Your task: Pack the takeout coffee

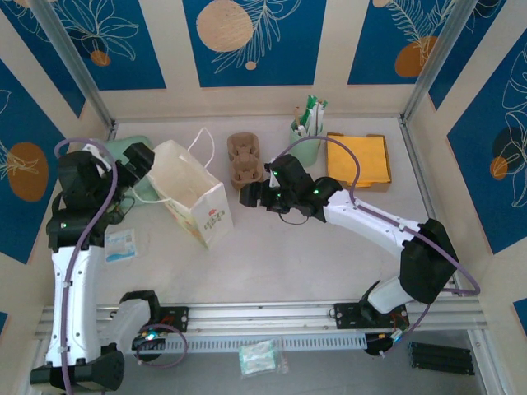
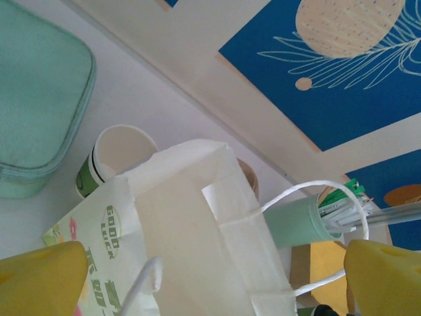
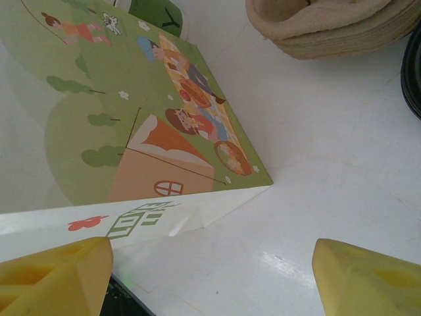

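Yellow fingertips (image 2: pixel 39 280) of my left gripper (image 2: pixel 210 283) gape wide facing the paper bag (image 2: pixel 197 224), gripping nothing; my right gripper (image 3: pixel 210 276) stands open and empty too. Black rim (image 3: pixel 414 72) at the frame's right edge: takeout coffee's lid? I can't tell.

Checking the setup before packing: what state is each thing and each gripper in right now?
Paper bag: standing, mouth open.
Paper cup: lid off.
Cup trays: stacked.
Mint case: closed.
Left gripper: open, at the bag's mouth.
Right gripper: open, holding nothing.
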Motion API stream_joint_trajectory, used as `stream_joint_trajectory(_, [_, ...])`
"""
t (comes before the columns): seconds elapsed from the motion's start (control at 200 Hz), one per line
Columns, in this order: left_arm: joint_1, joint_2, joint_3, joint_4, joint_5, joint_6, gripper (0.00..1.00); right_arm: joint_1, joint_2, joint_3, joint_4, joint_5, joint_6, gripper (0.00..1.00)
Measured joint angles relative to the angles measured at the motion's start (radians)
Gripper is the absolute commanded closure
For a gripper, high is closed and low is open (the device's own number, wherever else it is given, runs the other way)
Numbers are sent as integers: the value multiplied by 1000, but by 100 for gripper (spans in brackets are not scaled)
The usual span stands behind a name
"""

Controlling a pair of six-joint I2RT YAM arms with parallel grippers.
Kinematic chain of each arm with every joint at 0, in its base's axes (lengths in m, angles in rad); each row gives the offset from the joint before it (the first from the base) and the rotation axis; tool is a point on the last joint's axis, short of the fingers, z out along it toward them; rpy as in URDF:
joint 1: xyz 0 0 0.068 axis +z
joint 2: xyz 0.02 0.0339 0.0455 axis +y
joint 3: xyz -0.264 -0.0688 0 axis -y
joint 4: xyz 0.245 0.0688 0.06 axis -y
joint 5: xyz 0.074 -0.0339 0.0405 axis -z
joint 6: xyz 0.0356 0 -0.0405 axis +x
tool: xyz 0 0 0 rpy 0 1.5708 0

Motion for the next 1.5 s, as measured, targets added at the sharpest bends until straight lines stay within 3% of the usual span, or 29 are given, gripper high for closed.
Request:
stream_joint_trajectory(0.38, [0,-174,59,-144,-443,-9,1,-21,-2,0,0,-4,-13,20])
stream_joint_trajectory(0.545, [22,-169,-105,-191,-533,-84,1,-40,-1,0,-1,-12,-26,20])
stream_joint_trajectory(0.7, [67,-187,-328,-213,-521,-174,1,-64,21,3,0,-26,-31,20])
stream_joint_trajectory(0.88, [91,-178,-465,-170,-447,-206,1,-78,93,33,-9,-38,-42,21])
stream_joint_trajectory(1.175, [93,29,-485,31,-302,-158,1,-69,219,154,-32,-48,-53,21])
stream_joint_trajectory(1.501, [96,217,-485,226,-162,-68,1,10,308,217,-57,-42,-48,21])
